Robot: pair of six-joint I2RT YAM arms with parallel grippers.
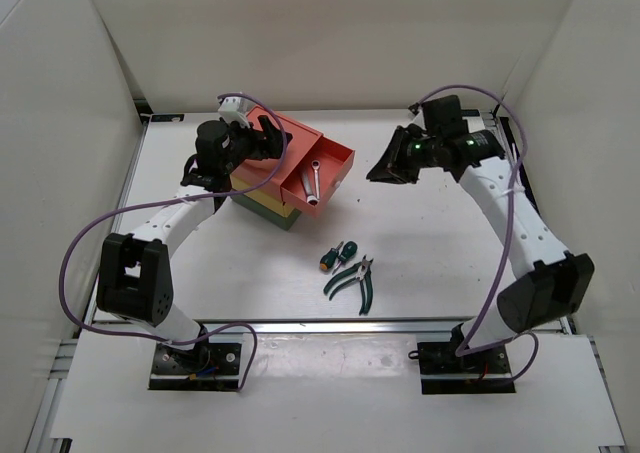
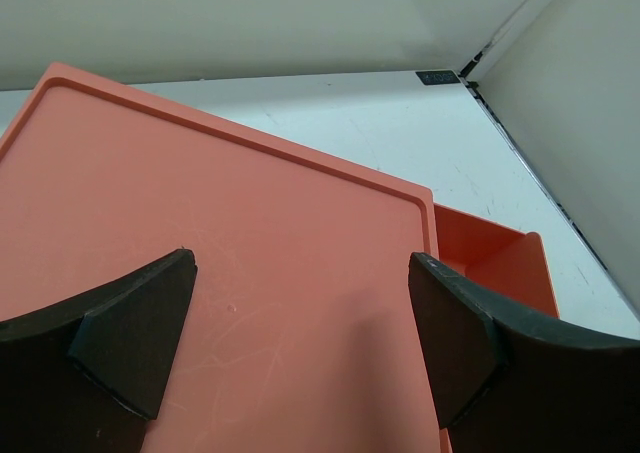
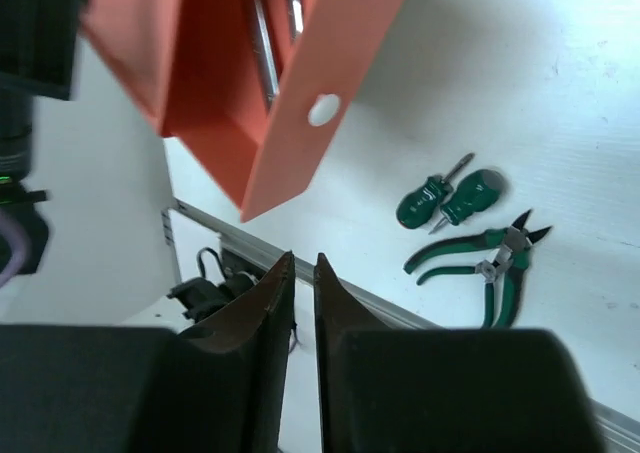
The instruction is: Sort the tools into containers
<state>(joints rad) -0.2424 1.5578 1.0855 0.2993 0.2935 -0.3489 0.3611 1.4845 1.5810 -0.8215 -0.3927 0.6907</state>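
Right gripper [image 3: 303, 265], fingers nearly together and empty, hangs beside the open salmon-red drawer [image 1: 338, 178] of one three-box stack [image 1: 265, 211]. Left gripper [image 2: 300, 268] is spread wide above its lid. Green-handled pliers [image 1: 352, 278], one pair or possibly two overlapped, lie diagonally, nearward of the closer right gripper. Two silver wrenches lie in the drawer, and two stubby screwdrivers [image 1: 335, 255] lie beside the pliers.

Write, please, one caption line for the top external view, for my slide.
Silver wrenches lie in the open salmon-red drawer; two screwdrivers and green-handled pliers lie on the table.
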